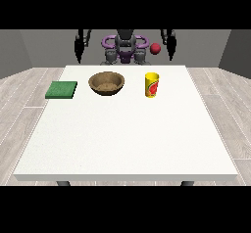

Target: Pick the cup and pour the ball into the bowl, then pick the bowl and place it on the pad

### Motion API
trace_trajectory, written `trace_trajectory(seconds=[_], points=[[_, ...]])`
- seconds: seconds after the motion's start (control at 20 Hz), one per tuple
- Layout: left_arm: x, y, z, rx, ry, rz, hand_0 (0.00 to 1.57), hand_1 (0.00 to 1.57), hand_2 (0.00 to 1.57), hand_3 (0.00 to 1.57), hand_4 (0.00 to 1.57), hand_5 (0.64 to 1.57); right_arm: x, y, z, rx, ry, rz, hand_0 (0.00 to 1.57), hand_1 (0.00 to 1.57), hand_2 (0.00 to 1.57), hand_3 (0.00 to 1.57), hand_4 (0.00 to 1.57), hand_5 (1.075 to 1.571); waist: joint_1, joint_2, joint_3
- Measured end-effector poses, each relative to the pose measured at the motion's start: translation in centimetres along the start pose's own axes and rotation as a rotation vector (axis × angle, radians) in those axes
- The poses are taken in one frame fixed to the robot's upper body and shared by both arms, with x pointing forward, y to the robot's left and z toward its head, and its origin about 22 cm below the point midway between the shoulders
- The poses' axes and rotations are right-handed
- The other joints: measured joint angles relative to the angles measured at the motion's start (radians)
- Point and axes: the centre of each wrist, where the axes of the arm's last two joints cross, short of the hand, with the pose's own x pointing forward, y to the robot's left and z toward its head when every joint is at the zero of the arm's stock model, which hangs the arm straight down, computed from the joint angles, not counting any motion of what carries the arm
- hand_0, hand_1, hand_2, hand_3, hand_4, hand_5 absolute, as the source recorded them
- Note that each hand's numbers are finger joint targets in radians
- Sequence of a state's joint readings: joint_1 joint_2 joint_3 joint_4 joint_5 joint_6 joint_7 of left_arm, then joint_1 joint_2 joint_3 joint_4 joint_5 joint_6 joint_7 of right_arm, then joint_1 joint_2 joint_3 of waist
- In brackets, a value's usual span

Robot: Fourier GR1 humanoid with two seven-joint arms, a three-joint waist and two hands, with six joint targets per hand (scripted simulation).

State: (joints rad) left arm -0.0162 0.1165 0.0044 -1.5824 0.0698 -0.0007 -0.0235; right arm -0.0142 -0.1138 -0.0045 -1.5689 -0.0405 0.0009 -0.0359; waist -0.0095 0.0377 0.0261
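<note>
A yellow cup (152, 84) with a red mark stands upright on the white table (125, 139), right of centre near the far edge. A red ball (156, 49) shows above and behind the cup, in the air beside the robot's torso. A brown bowl (106, 83) sits left of the cup. A green pad (62, 89) lies at the table's far left. The hand at the view's left (78, 50) and the hand at the view's right (171, 45) both hang beside the robot, behind the table's far edge, away from all objects and holding nothing.
The robot's torso (125, 48) stands behind the table's far edge. Wood floor surrounds the table.
</note>
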Motion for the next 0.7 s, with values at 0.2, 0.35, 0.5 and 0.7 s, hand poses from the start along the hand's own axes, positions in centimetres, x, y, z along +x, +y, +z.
trace_trajectory(seconds=[0.2, 0.35, 0.5, 0.7], points=[[1.4, 0.6, -0.1, -0.002, -0.015, -0.023, 0.0, 0.0, 0.0, 0.0, 0.0, 1.535, 1.3, -0.6, 0.0, 0.0, -0.009, 0.022, 0.0, 0.0, 0.0, 0.31, 1.06, 1.571, -0.004, -0.129, -0.0114], [2.9, 0.6, -0.5, -0.012, -0.043, -0.008, 0.0, 0.0, 0.0, 0.0, 0.0, 1.535, 3.0, 0.0, -0.6, 0.021, -0.05, 0.012, 0.0, 0.0, 0.0, 0.0, 0.98, 1.57, 0.001, -0.241, -0.0187], [4.6, -0.7, -1.0, -0.04, -0.038, 0.107, 0.0, 0.0, 0.0, 0.0, 0.0, 1.535, 5.2, 3.4, -1.2, 0.06, -0.055, -0.072, 0.0, 0.0, 0.0, 0.0, 0.83, 1.571, 0.019, -0.372, -0.0251], [6.0, -1.7, -0.6, -0.058, 0.055, 0.235, 0.0, 0.0, 0.0, 0.0, 0.0, 1.539, 6.4, 7.6, -0.6, 0.066, 0.071, -0.131, 0.0, 0.0, 0.0, 0.0, 0.62, 1.568, 0.056, -0.486, -0.0268]])
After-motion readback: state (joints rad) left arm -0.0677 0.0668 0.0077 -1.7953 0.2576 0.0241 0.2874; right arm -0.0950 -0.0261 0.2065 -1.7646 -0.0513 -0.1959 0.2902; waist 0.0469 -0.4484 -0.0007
